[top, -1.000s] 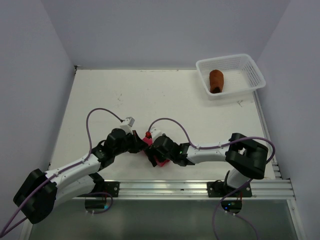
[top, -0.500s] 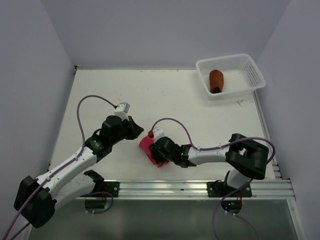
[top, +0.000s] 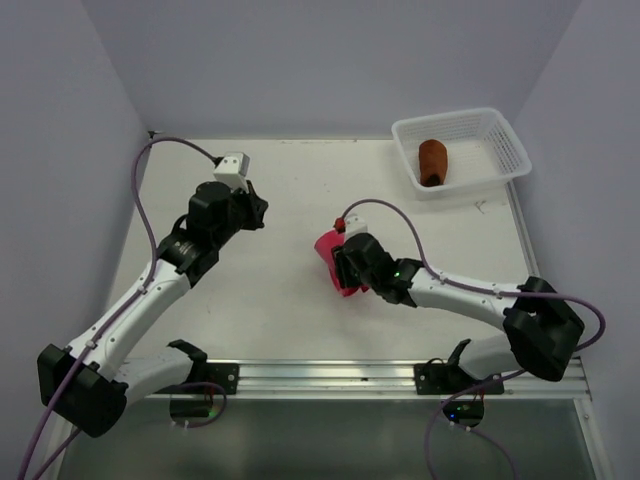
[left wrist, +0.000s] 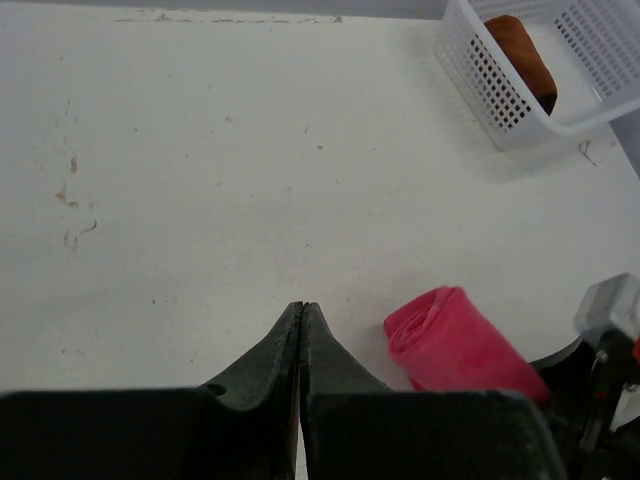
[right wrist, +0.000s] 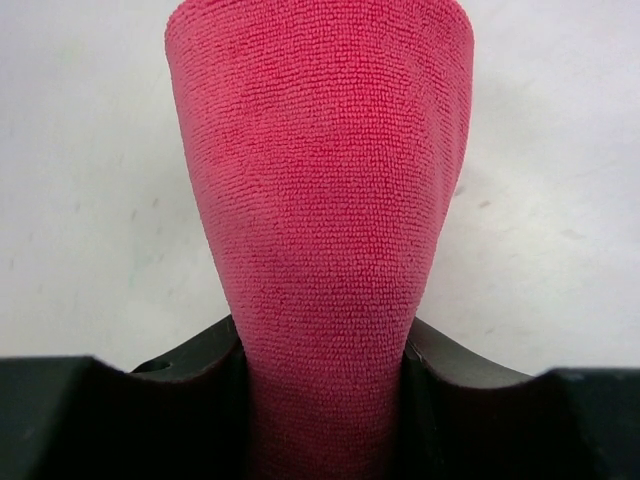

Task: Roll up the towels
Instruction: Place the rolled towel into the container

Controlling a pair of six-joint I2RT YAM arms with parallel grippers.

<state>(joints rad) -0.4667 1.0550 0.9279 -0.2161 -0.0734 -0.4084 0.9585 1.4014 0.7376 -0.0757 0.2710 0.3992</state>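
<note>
The pink towel (top: 326, 247) is a tight roll held above the middle of the table, and my right gripper (top: 340, 264) is shut on it. In the right wrist view the roll (right wrist: 320, 170) fills the gap between both fingers (right wrist: 195, 365). The rust-brown towel (top: 432, 162), also rolled, lies in the white basket (top: 470, 184) at the far right. My left gripper (top: 256, 213) hangs shut and empty, up and left of the pink roll. In its own view its tips (left wrist: 301, 306) meet, with the pink roll (left wrist: 455, 340) lower right and the brown roll (left wrist: 520, 52) far right.
The basket (left wrist: 480, 75) stands in the far right corner of the table. Purple cables arch over both arms. A metal rail (top: 400, 375) runs along the near edge, and walls close in the table on three sides.
My left arm has drawn back up and to the left, away from the pink towel. The right gripper has shut on the roll and carried it rightward and away from the near edge.
</note>
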